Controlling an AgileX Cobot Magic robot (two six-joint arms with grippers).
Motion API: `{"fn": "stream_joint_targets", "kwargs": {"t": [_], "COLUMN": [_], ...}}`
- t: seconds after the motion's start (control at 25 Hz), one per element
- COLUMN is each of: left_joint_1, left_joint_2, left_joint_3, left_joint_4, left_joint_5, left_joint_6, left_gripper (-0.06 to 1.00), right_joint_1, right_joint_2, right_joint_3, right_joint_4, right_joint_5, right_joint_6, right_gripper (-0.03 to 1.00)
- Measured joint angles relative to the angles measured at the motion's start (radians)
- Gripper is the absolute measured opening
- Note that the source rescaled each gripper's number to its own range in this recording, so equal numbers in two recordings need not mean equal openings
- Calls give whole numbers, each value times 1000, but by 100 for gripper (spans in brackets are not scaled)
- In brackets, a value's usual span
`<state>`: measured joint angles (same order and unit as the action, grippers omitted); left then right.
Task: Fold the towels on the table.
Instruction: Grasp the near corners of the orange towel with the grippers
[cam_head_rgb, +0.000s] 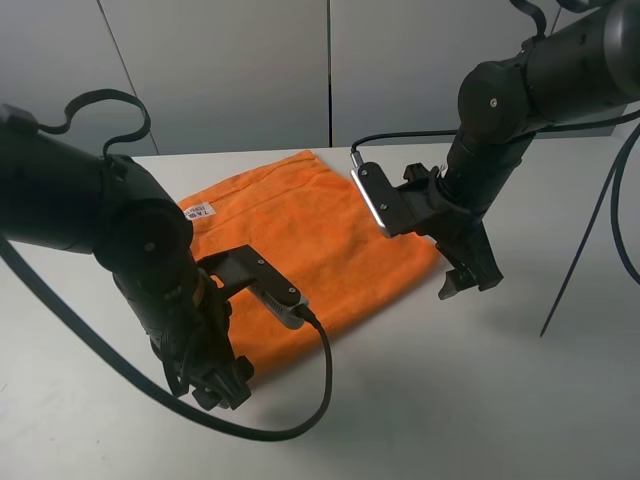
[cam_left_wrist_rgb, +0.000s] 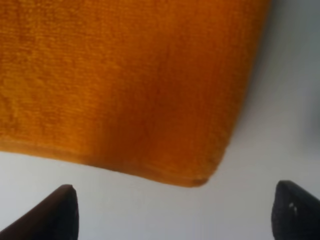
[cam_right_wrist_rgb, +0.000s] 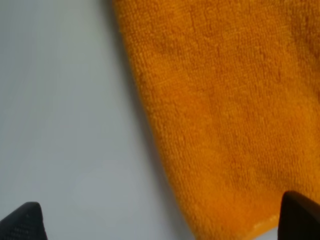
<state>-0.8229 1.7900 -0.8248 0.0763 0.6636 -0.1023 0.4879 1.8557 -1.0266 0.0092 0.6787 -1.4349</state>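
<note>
The towel (cam_head_rgb: 300, 230) lies on the desk (cam_head_rgb: 480, 400), toward the back, with its label (cam_head_rgb: 198, 210) at the far left corner. The left gripper (cam_head_rgb: 215, 385) is just before its near corner, and the right gripper (cam_head_rgb: 468, 280) just beside its right corner.

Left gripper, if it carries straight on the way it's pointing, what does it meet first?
Probably the bare white table, just short of the orange microfibre towel's corner; depth is unclear.
</note>
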Motion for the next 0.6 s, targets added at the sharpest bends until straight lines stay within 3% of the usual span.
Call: {"fn": "stream_joint_targets", "kwargs": {"t": [0.4, 0.6], "left_joint_1": [-58, -63], "left_joint_2": [1, 5], "left_joint_3": [2, 2], "left_joint_4": [18, 67], "left_joint_5": [-34, -36], "left_joint_6": [-32, -102], "left_gripper": [100, 100], "right_joint_1": [-4, -33], "right_joint_2": [58, 90], "right_joint_3": [-4, -15], "right_joint_4": [-27, -85], "right_joint_5": [-41, -44], "right_joint_6": [-11, -12], "right_gripper": [100, 100]}}
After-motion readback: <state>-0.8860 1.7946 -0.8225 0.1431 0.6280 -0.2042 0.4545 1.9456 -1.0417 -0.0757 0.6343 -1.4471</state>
